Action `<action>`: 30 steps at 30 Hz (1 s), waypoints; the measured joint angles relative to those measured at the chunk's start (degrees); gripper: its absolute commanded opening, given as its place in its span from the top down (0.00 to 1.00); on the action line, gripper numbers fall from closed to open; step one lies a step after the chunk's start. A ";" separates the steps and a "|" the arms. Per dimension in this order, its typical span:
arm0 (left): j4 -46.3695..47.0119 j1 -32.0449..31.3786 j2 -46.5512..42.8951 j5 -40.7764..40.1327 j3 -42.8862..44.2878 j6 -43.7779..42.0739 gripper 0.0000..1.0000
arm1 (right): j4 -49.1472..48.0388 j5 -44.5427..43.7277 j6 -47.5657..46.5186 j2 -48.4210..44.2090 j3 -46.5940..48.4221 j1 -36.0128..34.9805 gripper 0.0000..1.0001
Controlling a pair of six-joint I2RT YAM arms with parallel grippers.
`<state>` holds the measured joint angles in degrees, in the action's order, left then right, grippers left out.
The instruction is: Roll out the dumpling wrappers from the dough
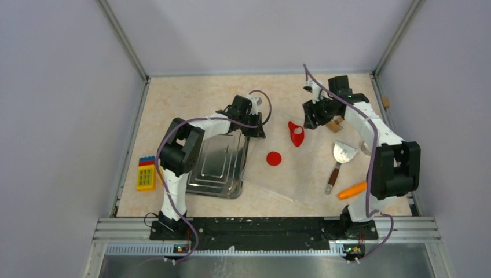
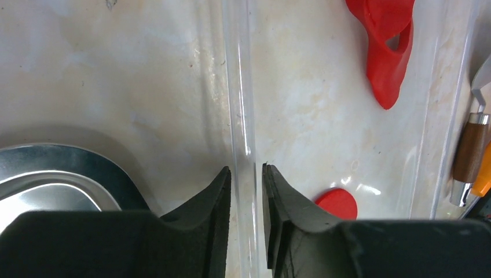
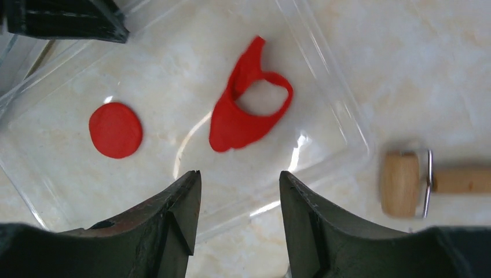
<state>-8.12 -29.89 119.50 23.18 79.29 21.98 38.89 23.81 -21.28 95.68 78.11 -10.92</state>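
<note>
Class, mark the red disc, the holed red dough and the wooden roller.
Red disc [image 3: 116,130]: right wrist view, its centre.
Holed red dough [image 3: 231,130]: right wrist view, solid lower part.
Wooden roller [image 3: 400,184]: right wrist view, drum's middle.

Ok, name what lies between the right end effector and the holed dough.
Right wrist view: only the clear tray, its rim and bare floor, between the right end effector and the dough.
</note>
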 measured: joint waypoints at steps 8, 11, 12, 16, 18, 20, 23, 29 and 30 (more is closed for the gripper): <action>-2.75 -0.20 -0.87 0.96 0.28 -1.18 0.60 | 6.32 -10.40 17.09 -16.72 -15.56 7.61 0.35; -3.82 -0.22 -1.01 1.25 0.55 -1.99 0.60 | 8.83 -13.42 23.10 -18.05 -18.75 8.52 0.38; -4.20 -0.22 -1.18 1.27 0.57 -2.34 0.60 | 9.18 -14.14 25.27 -17.92 -19.56 8.79 0.38; -6.47 -0.11 -2.34 1.46 1.01 -4.07 0.60 | 10.25 -17.29 32.26 -17.20 -22.21 10.05 0.48; -7.32 0.26 -3.19 1.57 1.57 -5.01 0.60 | 10.49 -19.39 35.32 -16.61 -24.17 10.49 0.49; -7.91 0.72 -4.28 1.90 2.05 -5.81 0.60 | 10.51 -21.00 37.51 -15.45 -26.16 11.54 0.51; -8.90 2.14 -6.27 2.38 2.36 -7.34 0.60 | 10.21 -22.40 39.36 -13.16 -28.24 13.55 0.52; -11.28 5.49 -9.44 3.13 2.75 -10.86 0.60 | 7.80 -23.15 41.51 -10.12 -30.64 14.21 0.65; -11.69 5.97 -9.81 3.48 2.80 -11.45 0.60 | 6.99 -23.10 42.01 -9.60 -31.08 14.21 0.69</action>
<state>-19.81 -23.92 109.69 26.65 82.08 10.52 45.89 0.71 20.73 86.08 47.03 3.29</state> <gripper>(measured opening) 0.405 0.417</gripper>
